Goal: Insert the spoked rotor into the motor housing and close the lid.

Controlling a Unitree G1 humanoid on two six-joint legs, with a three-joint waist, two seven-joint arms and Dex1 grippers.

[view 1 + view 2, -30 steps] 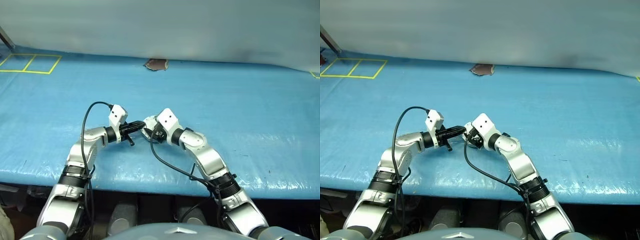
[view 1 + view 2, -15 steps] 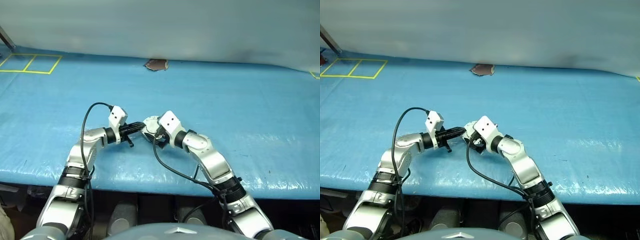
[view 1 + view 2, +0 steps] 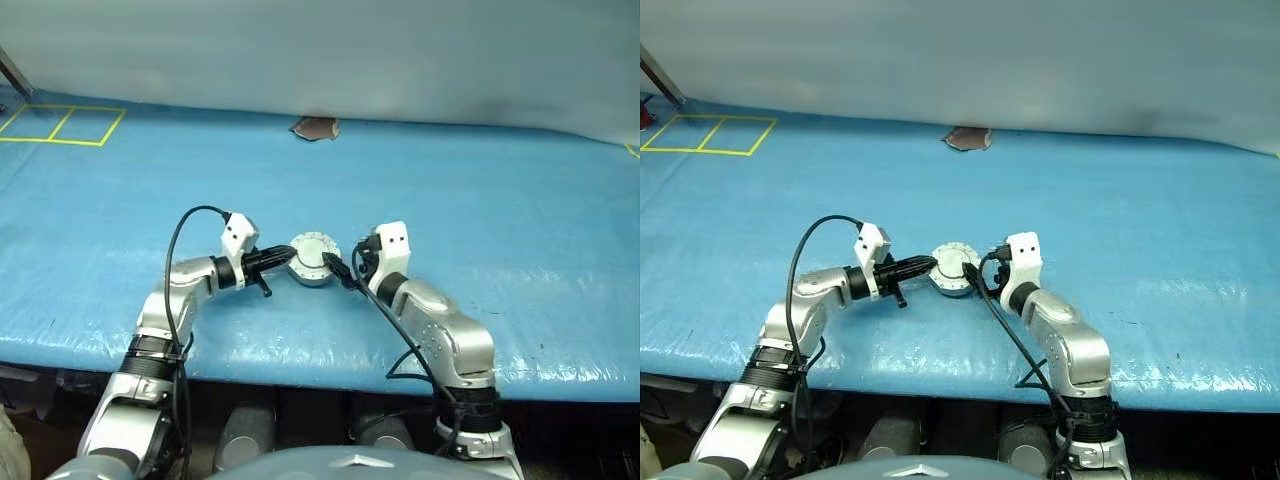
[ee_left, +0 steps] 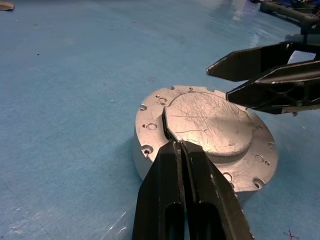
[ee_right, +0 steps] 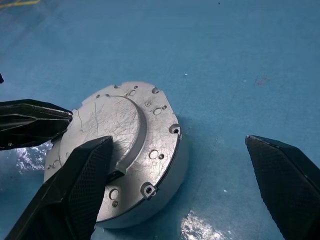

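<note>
Across the whole frame of the left eye view spreads a blue tarp-covered table (image 3: 480, 200), its near edge running along the lower part of the picture. In the upper left corner of that view lie yellow tape squares (image 3: 60, 125), and at the top centre, against the pale backdrop, sits a small brown scrap (image 3: 314, 128).

Just below the centre of the frame stands the motor housing (image 3: 312, 272), a short round silver-grey cup resting flat on the tarp. The lid (image 4: 210, 122) lies closed on top of it, plain scratched outer face upward, ringed by a flange with small screw holes.

From the lower left the left gripper (image 3: 284, 257) reaches in, its two black fingers pressed together with nothing between them, tips touching the housing's left edge at the rim of the lid. From the lower right the right gripper (image 3: 342, 271) comes in with its fingers spread wide apart, released and holding nothing, close beside the housing's right side.
</note>
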